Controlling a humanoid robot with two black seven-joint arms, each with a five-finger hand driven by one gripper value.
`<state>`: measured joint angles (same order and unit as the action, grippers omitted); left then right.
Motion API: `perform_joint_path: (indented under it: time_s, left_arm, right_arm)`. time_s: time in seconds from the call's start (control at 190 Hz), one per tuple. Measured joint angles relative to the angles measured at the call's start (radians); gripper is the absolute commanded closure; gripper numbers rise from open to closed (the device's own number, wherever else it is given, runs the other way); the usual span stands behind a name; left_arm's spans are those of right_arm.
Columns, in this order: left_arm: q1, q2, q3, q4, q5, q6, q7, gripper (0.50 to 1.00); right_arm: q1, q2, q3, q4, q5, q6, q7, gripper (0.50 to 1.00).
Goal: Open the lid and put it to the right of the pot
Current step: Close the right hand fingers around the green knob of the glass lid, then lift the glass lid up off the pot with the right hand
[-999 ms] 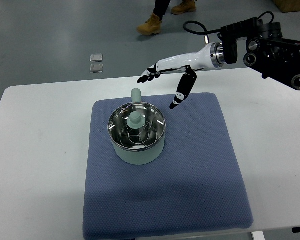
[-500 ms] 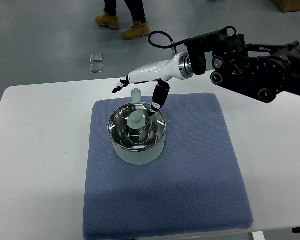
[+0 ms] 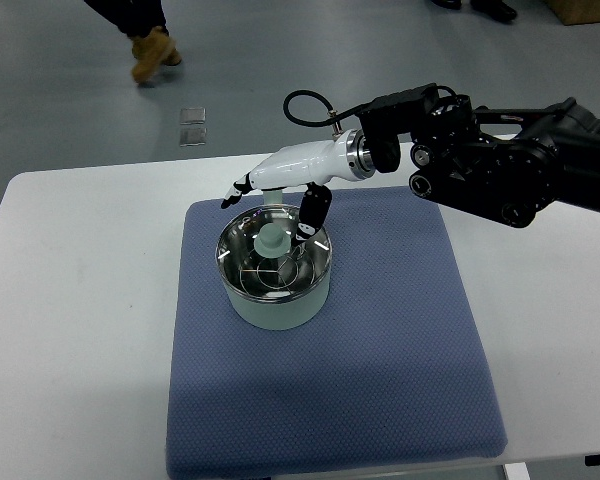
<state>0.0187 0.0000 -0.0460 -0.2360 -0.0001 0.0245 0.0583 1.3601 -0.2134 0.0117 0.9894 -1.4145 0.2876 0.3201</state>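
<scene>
Since a second ago the right hand [image 3: 280, 190] has moved in a little from just off the pot's far right side and now hangs over its far rim, lower and further left than it was half a second back; the pot and lid [image 3: 273, 251] have not shifted.

Nearest the camera lies the blue mat [image 3: 380, 370], spread across the white table [image 3: 80, 330]. On the mat's far left part stands the pale green pot, upright. The glass lid sits on it, closed, its pale green knob [image 3: 271, 240] in the middle. The mat to the right of the pot is bare cloth.

Just beyond the knob is the right hand, its fingers spread and holding nothing. The thumb [image 3: 311, 213] points down over the lid's far right edge, near the knob but apart from it, while the other fingers reach left past the pot's far rim. The black arm [image 3: 500, 165] runs off to the right edge.

Beyond the table is grey floor, with two small squares [image 3: 191, 128] and a person's boot [image 3: 150, 50] at the top.
</scene>
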Motion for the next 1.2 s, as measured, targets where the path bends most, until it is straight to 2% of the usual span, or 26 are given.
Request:
perform_joint_path:
  time_s: [0.089,0.195,0.368,0.473,0.573,0.621,0.626,0.631,0.705,0.757,0.805,1.199]
  left_arm:
    - [0.001,0.0,0.0,0.001,0.0,0.0,0.0,0.5]
    - [0.001,0.0,0.0,0.001,-0.001,0.0,0.0,0.5]
    - [0.001,0.0,0.0,0.001,-0.001,0.0,0.0,0.5]
    - [0.001,0.0,0.0,0.001,-0.001,0.0,0.0,0.5]
    - [0.001,0.0,0.0,0.001,-0.001,0.0,0.0,0.5]
    - [0.001,0.0,0.0,0.001,-0.001,0.0,0.0,0.5]
    - [0.001,0.0,0.0,0.001,-0.001,0.0,0.0,0.5]
    - [0.001,0.0,0.0,0.001,-0.001,0.0,0.0,0.5]
    - [0.001,0.0,0.0,0.001,-0.001,0.0,0.0,0.5]
    - [0.001,0.0,0.0,0.001,-0.001,0.0,0.0,0.5]
    - [0.001,0.0,0.0,0.001,-0.001,0.0,0.0,0.5]
    - [0.001,0.0,0.0,0.001,-0.001,0.0,0.0,0.5]
  right_arm:
    - [-0.005,0.0,-0.001,0.0,-0.004,-0.002,0.005,0.705]
    - [-0.008,-0.001,-0.001,0.0,-0.007,-0.003,0.01,0.707]
    - [-0.02,-0.001,-0.001,0.0,-0.02,-0.007,0.013,0.754]
    - [-0.028,-0.003,-0.001,0.0,-0.023,-0.013,0.014,0.76]
    - [-0.034,-0.003,-0.001,0.0,-0.024,-0.015,0.014,0.809]
    - [-0.035,-0.003,-0.001,0.001,-0.024,-0.018,0.014,0.81]
    - [-0.035,-0.003,-0.001,0.001,-0.024,-0.018,0.014,0.842]
    - [-0.036,-0.003,-0.001,0.001,-0.024,-0.019,0.014,0.846]
    - [-0.036,-0.003,-0.001,0.001,-0.027,-0.024,0.014,0.875]
    - [-0.037,-0.003,-0.001,0.001,-0.032,-0.027,0.014,0.875]
    - [-0.037,-0.003,-0.001,0.002,-0.036,-0.028,0.014,0.903]
    - [-0.037,-0.007,-0.001,0.004,-0.043,-0.041,0.023,0.918]
